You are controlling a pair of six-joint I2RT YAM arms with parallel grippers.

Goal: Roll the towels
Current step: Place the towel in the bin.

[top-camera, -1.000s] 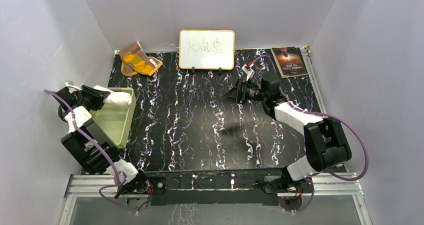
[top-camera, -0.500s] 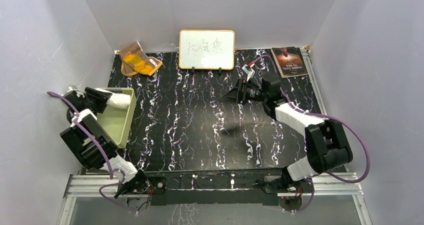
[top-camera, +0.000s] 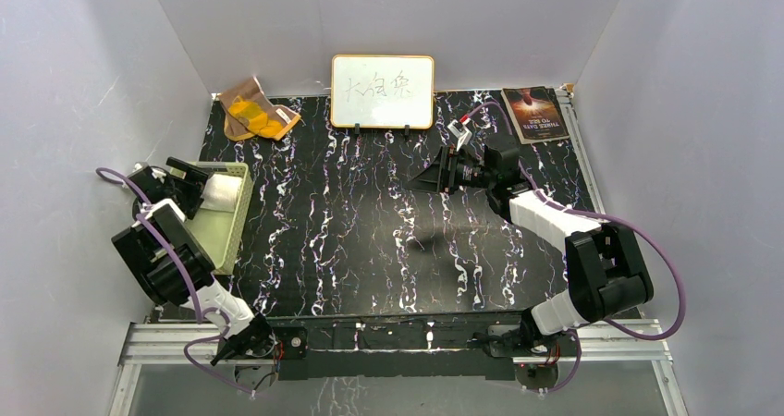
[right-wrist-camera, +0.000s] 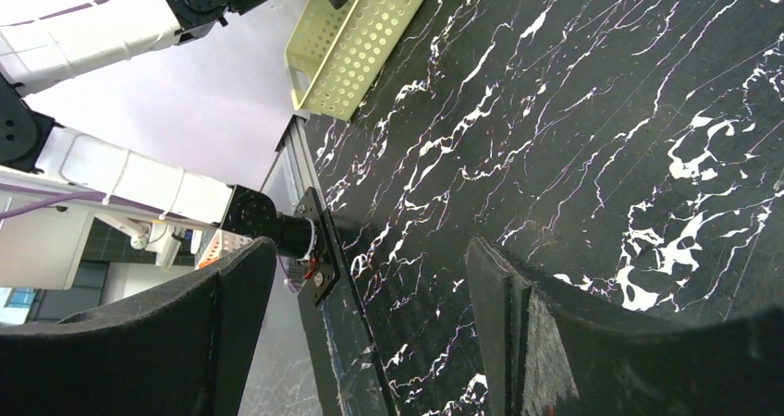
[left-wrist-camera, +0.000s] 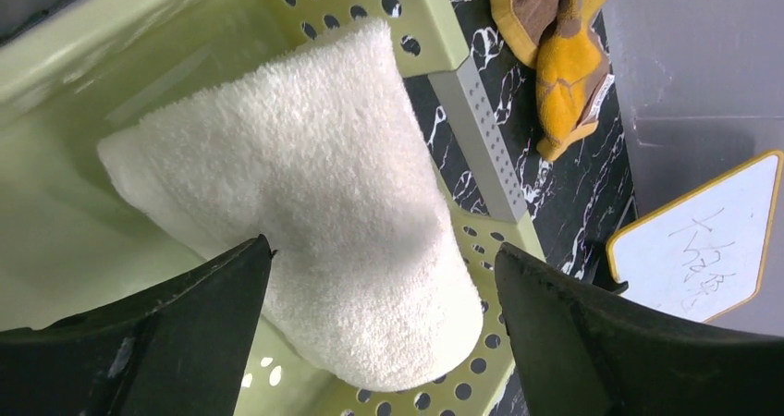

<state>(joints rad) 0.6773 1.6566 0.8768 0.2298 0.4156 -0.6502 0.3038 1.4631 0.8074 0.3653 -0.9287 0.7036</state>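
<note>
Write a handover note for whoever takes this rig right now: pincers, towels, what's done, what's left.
Left pincer: open, over the green basket, fingers either side of the cream towel without clamping it.
Right pincer: open and empty, hovering above the middle of the marbled table.
Cream towel: rolled, lying in the far end of the basket.
Orange-and-brown cloth: crumpled at the table's back-left corner, not rolled.
Done: cream towel rolled and in the basket.
Left: probably fetch the orange-and-brown cloth, spread it flat and roll it.
</note>
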